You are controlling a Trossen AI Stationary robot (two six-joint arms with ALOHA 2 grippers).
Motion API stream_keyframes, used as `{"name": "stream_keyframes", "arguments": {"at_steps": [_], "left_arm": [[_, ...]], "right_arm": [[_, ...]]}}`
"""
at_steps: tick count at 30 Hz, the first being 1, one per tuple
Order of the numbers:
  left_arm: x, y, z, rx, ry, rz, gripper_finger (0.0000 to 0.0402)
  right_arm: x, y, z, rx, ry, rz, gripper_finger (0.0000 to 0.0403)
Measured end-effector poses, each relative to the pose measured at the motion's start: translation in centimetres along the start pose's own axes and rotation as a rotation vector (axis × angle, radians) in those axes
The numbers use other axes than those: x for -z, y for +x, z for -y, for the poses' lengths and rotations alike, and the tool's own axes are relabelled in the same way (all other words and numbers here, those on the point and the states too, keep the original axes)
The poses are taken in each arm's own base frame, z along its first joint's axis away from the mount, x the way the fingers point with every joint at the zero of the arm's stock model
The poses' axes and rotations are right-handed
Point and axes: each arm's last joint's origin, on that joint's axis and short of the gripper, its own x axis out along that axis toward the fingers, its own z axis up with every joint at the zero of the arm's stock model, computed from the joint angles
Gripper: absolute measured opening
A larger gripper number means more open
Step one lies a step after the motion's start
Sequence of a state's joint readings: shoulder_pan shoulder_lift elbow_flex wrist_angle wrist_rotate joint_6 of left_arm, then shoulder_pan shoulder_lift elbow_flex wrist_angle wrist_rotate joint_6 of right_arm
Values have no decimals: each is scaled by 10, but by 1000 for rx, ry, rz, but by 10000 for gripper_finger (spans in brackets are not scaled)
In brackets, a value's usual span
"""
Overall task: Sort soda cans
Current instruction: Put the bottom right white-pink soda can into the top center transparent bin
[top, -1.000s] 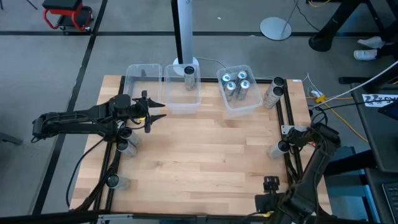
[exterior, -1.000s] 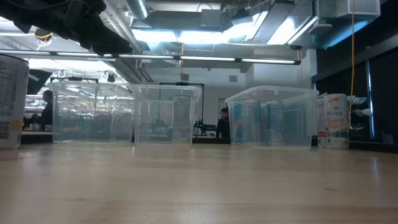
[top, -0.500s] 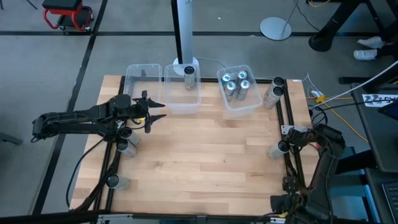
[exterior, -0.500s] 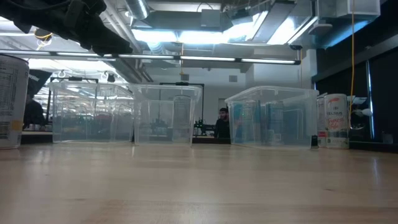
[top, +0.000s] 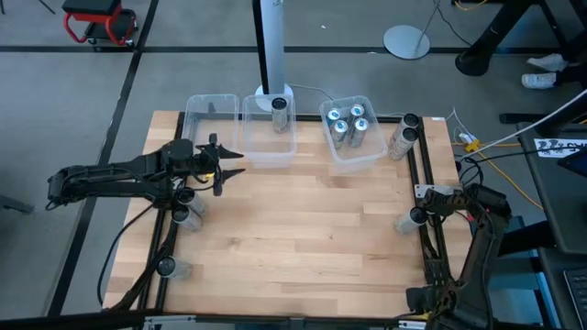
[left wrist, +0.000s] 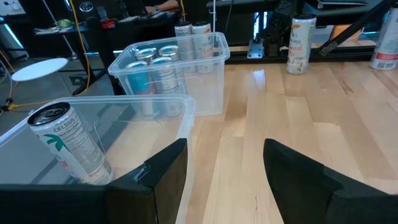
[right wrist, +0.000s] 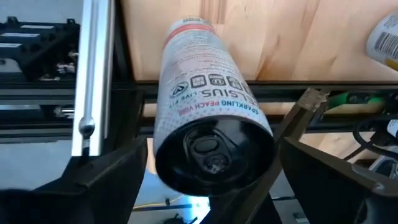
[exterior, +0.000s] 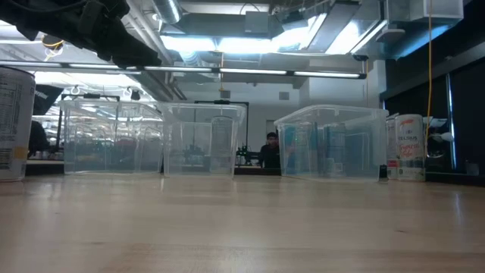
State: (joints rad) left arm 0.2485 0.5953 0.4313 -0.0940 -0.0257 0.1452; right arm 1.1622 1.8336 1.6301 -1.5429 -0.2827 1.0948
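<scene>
My right fingers [right wrist: 211,180] stand wide apart around a can [right wrist: 208,118], not gripping it; my left fingers [left wrist: 227,180] hang half-open, empty, just before a bin [left wrist: 180,118].

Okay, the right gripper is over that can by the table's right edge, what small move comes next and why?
Probably lower a little, then close. In the right wrist view the right gripper has open fingers either side of the Celsius can, whose black top faces the camera; the can isn't gripped yet.

Grey floor [top: 55,101] crossed by dark lines surrounds the light wooden counter [top: 303,238]. A red stool [top: 99,20] and a round white stand base [top: 406,41] sit on it. Bright ceiling lights [exterior: 227,38] hang over a seated person [exterior: 267,152].
</scene>
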Motion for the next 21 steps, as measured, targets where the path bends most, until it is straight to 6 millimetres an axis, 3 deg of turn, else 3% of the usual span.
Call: {"name": "stream_keyframes", "arguments": {"at_steps": [10,17,21], "left_arm": [[0,0,0,0,-2,0,200],[0,0,0,0,-1,1,200],[0,0,0,0,0,1,200]], "right_arm": [[-6,22,-4,-12,-15,17,355],[-6,21,-4,-7,-26,34,253],[-6,21,-4,-7,-46,34,246]]}}
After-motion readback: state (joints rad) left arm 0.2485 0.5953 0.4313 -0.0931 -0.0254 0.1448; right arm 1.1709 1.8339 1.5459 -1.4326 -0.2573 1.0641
